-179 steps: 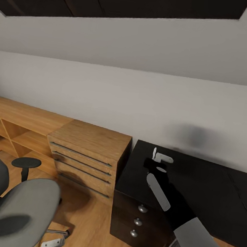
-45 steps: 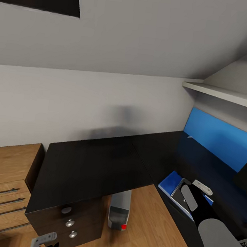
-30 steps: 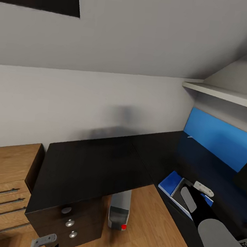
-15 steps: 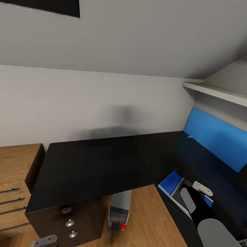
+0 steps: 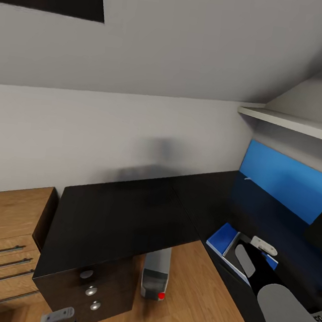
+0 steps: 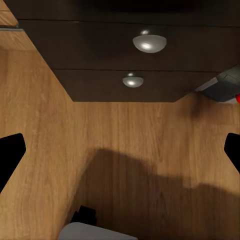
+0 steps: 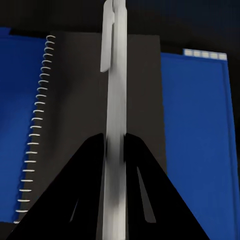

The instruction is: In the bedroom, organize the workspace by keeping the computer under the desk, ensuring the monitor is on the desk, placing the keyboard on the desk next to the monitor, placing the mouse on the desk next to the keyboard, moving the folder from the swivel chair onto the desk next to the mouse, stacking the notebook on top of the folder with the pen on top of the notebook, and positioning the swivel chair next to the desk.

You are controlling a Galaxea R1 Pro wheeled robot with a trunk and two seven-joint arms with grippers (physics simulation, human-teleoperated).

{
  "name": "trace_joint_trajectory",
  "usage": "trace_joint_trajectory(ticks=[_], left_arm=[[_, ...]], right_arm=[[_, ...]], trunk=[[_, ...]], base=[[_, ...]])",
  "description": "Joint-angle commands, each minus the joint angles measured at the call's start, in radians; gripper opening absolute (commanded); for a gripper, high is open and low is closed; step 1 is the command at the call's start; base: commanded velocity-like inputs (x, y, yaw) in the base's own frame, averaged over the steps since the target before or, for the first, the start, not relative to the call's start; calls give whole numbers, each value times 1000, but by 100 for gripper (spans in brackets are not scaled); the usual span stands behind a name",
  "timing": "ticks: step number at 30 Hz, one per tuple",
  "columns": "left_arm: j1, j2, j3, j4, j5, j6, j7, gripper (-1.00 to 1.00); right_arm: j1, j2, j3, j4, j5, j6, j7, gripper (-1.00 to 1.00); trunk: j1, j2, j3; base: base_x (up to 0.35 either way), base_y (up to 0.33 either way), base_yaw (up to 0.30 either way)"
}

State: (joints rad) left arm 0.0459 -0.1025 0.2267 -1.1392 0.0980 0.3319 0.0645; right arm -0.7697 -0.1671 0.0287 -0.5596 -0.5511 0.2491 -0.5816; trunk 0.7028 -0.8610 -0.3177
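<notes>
Over at the right, the right claw (image 7: 114, 150) pinches the white pen (image 7: 114, 120) directly above the dark spiral notebook (image 7: 75, 115), which lies on the blue folder (image 5: 221, 237) on the black tabletop (image 5: 119, 216). The computer (image 5: 155, 275) stands on the floor beneath it. The left claw (image 6: 120, 150) hangs low by the drawers (image 6: 145, 55), fingers spread wide with nothing between them.

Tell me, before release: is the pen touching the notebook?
Cannot tell. In the right wrist view, the right gripper pinches the pen over the notebook, but no contact or gap shows.
</notes>
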Motion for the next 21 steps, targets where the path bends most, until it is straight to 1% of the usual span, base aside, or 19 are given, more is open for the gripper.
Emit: trace_joint_trajectory(ticks=[1,8,21], left_arm=[[0,-1,0,-2,10,6,5,100],[0,-1,0,14,10,6,7,100],[0,0,1,37,9,5,9,100]], right_arm=[[0,-1,3,-2,-4,4,-4,-100],[0,0,3,-1,-4,-17,-4,-100],[0,1,3,0,-4,-21,-4,-100]], trunk=[[4,-8,-4],[31,-57,-26],[81,-148,-67]], base=[[0,0,0],[0,0,0],[0,0,0]])
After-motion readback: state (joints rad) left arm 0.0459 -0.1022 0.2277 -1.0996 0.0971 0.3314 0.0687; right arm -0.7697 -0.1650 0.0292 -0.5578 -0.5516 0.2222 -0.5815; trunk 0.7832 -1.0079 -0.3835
